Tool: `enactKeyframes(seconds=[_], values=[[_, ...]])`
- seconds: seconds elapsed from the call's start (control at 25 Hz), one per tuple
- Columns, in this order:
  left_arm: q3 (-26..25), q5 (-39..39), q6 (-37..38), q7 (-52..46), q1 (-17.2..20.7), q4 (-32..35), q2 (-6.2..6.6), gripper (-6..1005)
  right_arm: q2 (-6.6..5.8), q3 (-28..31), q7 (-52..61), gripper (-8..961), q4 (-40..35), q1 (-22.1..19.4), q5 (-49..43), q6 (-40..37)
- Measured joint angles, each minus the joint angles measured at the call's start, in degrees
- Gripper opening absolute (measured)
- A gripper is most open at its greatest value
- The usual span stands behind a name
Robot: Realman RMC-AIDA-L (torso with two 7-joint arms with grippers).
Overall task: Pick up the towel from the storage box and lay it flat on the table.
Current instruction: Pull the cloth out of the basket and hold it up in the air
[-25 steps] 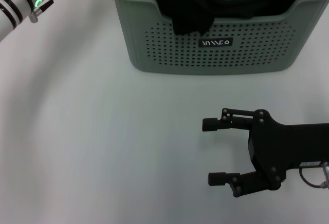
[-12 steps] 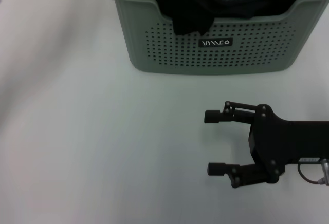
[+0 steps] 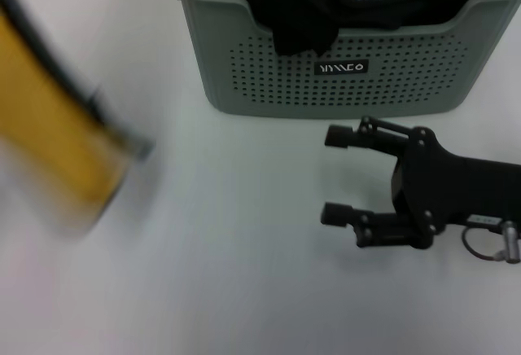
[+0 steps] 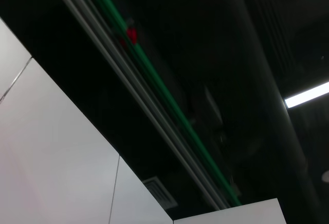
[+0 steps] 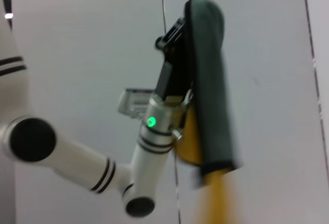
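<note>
The towel [image 3: 61, 155] hangs blurred over the surface [image 3: 228, 241] near its left edge, clenched in the left gripper [image 5: 175, 49]. Right gripper [image 3: 338, 176] sits released just in front of the storage box [image 3: 269, 78] at the far edge.

I saw the surface [image 3: 244, 233] as smooth, matt white. The storage box [image 3: 269, 78] at twelve o'clock looked like pale green plastic, perforated, with a soft sheen. The towel [image 5: 208, 80] read as soft cloth, yellow and grey-green. The right end effector [image 3: 338, 174] was matt black; the left arm [image 5: 77, 154] was glossy white.
</note>
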Motion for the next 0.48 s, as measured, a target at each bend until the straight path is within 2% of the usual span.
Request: enactKeyframes(seconds=[0.12, 0.32, 0.36, 0.48], values=[[0.1, 0.6, 0.1, 0.6, 0.7, -1.1, -0.03, 13, 0.06, -4.2, -2.4, 843, 0.2, 0.0, 5.5, -1.2], [0.1, 3.5, 0.0, 7.5, 0.4, -9.4, -0.09, 13, 0.19, -14.5, -6.6, 844, 0.1, 0.4, 18.3, -4.8], [0.1, 3.5, 0.0, 7.5, 0.4, -9.4, -0.09, 13, 0.24, -15.8, -7.0, 844, 0.0, 0.4, 19.8, -5.4], [1.0, 4.0, 0.0, 14.9, -0.7, -17.1, -0.79, 13, 0.41, -23.1, -10.8, 844, -0.6, 0.9, 29.2, -8.9]])
